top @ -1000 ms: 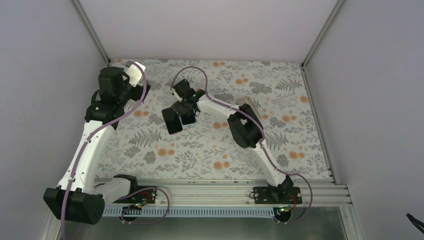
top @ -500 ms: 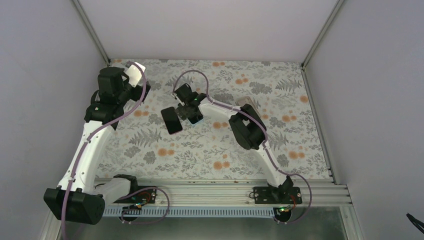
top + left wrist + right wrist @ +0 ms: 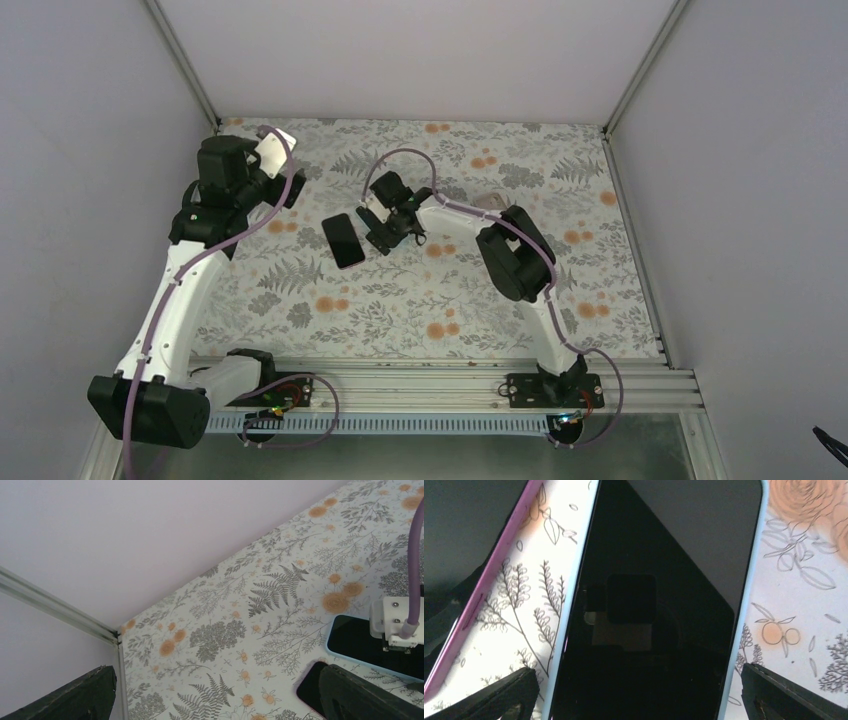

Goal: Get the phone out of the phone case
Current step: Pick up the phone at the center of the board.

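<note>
A phone with a black screen sits in a light-blue case, flat on the floral table. My right gripper is open right above it, one finger on each side of the case and neither touching it. In the top view the right gripper hides this phone. The left wrist view shows part of the blue-cased phone under the right wrist. My left gripper is open and empty, raised at the back left.
A second black phone with a pink edge lies just left of the blue-cased one; it also shows in the right wrist view and the left wrist view. The enclosure walls stand close at the back and left.
My right gripper has shifted right, away from the pink-edged phone, which now lies fully uncovered. The right wrist has turned slightly.
</note>
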Controlling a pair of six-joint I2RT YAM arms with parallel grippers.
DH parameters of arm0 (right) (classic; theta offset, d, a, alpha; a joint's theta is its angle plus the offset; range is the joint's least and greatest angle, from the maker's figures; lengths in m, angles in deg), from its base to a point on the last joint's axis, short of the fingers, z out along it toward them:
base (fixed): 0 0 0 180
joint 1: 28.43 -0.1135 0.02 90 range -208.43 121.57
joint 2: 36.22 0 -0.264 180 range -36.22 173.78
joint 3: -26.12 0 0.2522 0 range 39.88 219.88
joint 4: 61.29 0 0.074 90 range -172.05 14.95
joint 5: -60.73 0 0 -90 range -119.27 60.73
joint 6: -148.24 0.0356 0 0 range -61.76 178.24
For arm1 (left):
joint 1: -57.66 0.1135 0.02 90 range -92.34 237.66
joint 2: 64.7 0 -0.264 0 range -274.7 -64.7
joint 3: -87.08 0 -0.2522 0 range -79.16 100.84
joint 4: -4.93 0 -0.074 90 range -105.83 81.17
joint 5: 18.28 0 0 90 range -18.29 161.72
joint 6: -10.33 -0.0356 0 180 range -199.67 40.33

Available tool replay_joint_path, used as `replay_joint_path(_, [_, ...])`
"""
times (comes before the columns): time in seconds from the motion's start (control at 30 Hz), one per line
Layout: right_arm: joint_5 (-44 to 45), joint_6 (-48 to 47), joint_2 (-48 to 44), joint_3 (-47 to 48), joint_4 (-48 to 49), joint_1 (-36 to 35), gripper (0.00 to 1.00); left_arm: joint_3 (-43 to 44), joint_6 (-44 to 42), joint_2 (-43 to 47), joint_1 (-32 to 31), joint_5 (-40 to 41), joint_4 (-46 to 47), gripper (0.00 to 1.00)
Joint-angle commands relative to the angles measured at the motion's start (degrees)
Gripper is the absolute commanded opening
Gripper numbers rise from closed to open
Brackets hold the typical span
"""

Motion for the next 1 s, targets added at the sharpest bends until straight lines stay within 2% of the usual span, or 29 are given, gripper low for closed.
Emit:
replay_joint_path(0.0, [-4.71, -3.33, 4.78, -2.44, -11.01, 1.5, 1.0, 0.98, 0.37, -0.06, 0.5, -1.91, -1.06, 1.0])
replay_joint_path(0.27, [-5.76, -2.89, 9.29, 0.11, -15.07, 2.34, 1.0, 1.09, -0.24, -1.02, 0.5, -1.64, -2.0, 1.0])
replay_joint_path(0.4, [-3.64, -1.79, 11.14, 1.51, -16.56, 2.34, 0.92, 1.79, -0.68, -2.2, 0.5, -0.43, -2.52, 1.0])
replay_joint_path(0.53, [-1.34, -1.41, 11.41, 1.31, -17.17, 2.34, 0.77, 2.53, -1.1, -2.71, 0.5, -0.56, -2.99, 1.0])
replay_joint_path(0.63, [0.62, -1.31, 10.24, -0.27, -16.47, 2.33, 0.72, 2.8, -1.58, -3.54, 0.48, -1.17, -3.55, 1.0])
replay_joint_path(0.7, [1.71, -1.66, 8.35, -2.04, -14.54, 2.34, 0.7, 2.96, -1.98, -5.04, 0.49, -3.28, -4.34, 1.0])
replay_joint_path(0.8, [2.89, -2.92, 3.49, -4.94, -10.41, 2.34, 0.66, 3.76, -2.72, -9.76, 0.82, -11.88, -7.31, 1.0])
replay_joint_path(0.97, [8.33, -5.41, -7.38, -10.75, -2.07, 2.26, 0.57, 11.61, -5.4, -21.33, 0.89, -27.42, -19.24, 1.0])
